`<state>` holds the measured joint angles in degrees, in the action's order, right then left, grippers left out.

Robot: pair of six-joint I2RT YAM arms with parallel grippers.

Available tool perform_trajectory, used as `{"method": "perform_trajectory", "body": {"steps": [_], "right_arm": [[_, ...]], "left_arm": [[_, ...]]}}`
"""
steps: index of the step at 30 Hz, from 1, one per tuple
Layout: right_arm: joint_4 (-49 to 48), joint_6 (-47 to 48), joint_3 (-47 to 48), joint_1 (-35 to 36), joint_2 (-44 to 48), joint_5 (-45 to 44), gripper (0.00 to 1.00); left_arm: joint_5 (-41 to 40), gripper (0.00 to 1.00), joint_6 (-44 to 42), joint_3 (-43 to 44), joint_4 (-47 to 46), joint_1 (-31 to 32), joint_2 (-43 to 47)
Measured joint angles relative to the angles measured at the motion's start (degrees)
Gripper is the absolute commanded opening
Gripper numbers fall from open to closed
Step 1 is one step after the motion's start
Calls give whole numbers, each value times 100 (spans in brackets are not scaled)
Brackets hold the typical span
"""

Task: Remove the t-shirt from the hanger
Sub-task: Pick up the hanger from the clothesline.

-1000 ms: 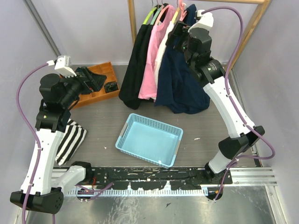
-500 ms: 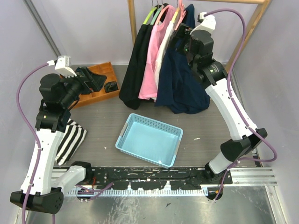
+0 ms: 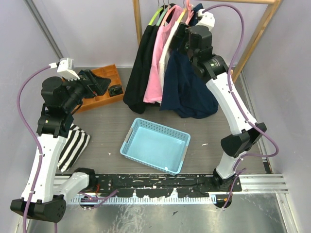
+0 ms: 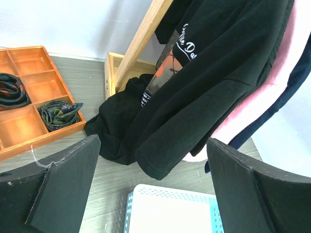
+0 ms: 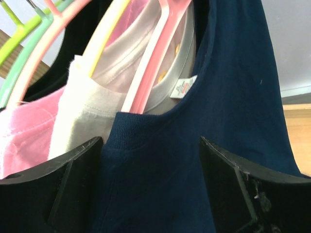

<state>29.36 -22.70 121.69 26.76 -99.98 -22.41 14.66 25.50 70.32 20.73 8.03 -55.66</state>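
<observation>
A navy t-shirt (image 3: pixel 187 92) hangs on a pink hanger (image 5: pixel 155 63) at the right end of the clothes rack. My right gripper (image 3: pixel 183 40) is raised to its neckline. In the right wrist view the navy t-shirt (image 5: pixel 218 97) fills much of the frame, and the right gripper (image 5: pixel 151 145) stands open with the collar cloth between its fingers, not pinched. My left gripper (image 3: pixel 99 82) is far to the left above the orange tray. The left gripper (image 4: pixel 153 141) is open and holds nothing.
A black shirt (image 3: pixel 138 73), a pink top (image 3: pixel 155 63) and a white garment (image 3: pixel 169 53) hang left of the navy one. A light blue basket (image 3: pixel 155 145) sits mid-table. An orange tray (image 3: pixel 104 94) and striped cloth (image 3: pixel 73 145) lie left. The wooden rack post (image 3: pixel 257 34) slants at right.
My right arm has swung left and down, bringing its gripper closer to the navy t-shirt's collar. The left arm has not moved.
</observation>
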Motion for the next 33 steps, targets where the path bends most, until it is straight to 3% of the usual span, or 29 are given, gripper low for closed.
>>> {"method": "perform_trajectory", "body": {"steps": [4, 10, 14, 23, 33], "right_arm": [[138, 7, 0, 0, -15, -105, 83], [195, 177, -308, -31, 291, -367, 67], [205, 361, -549, -201, 570, -446, 66], [212, 634, -717, -1029, 811, 181, 62], [146, 896, -664, -1123, 675, 789, 50]], "left_arm": [[-2, 98, 0, 4, 4, 0, 0], [9, 98, 4, 9, 4, 0, 0], [66, 98, 2, 35, 20, 0, -2], [127, 98, 0, 190, 22, 0, -4], [133, 98, -4, 192, 90, 0, -7]]}}
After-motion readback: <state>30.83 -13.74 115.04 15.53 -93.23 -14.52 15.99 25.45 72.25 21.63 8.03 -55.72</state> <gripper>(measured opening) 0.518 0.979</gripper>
